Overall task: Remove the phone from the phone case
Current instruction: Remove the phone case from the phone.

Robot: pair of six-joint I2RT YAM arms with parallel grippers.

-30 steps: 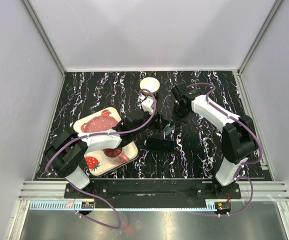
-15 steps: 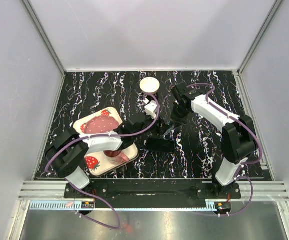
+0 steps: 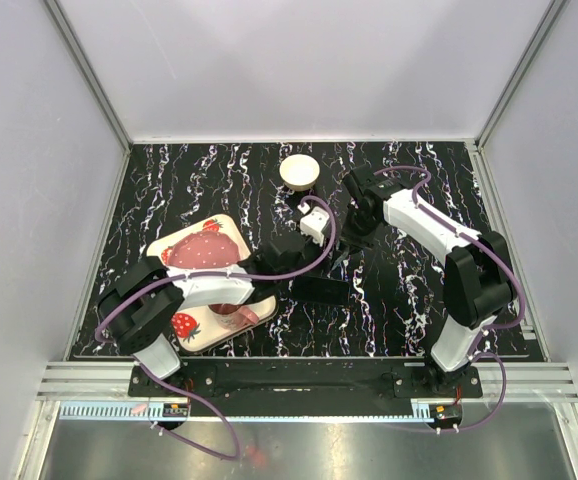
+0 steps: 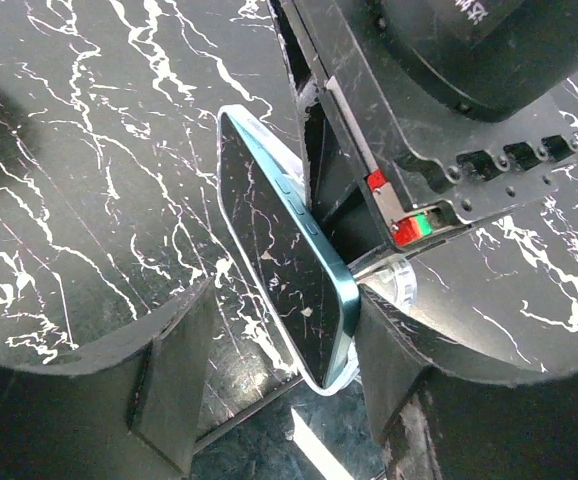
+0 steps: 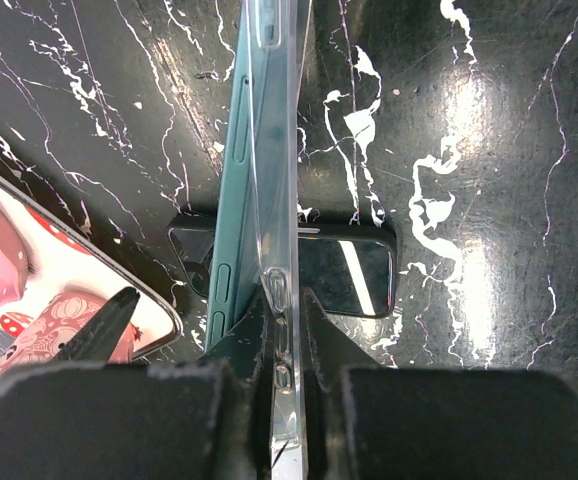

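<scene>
The teal phone stands on edge above the table, partly out of its clear phone case. My right gripper is shut on the case's side wall, and the phone leans away to the left of the case. My left gripper is open around the phone's lower end. Its right finger is against the phone and case edge. Its left finger stands clear of the screen. In the top view both grippers meet at mid-table, the left gripper beside the right gripper.
A second black phone lies flat on the table just below the grippers. A strawberry-print tray carrying a red item sits under the left arm. A round cream dish stands at the back.
My left gripper has moved right, up to the phone, and its jaws have narrowed around it. The right gripper has held still with the case.
</scene>
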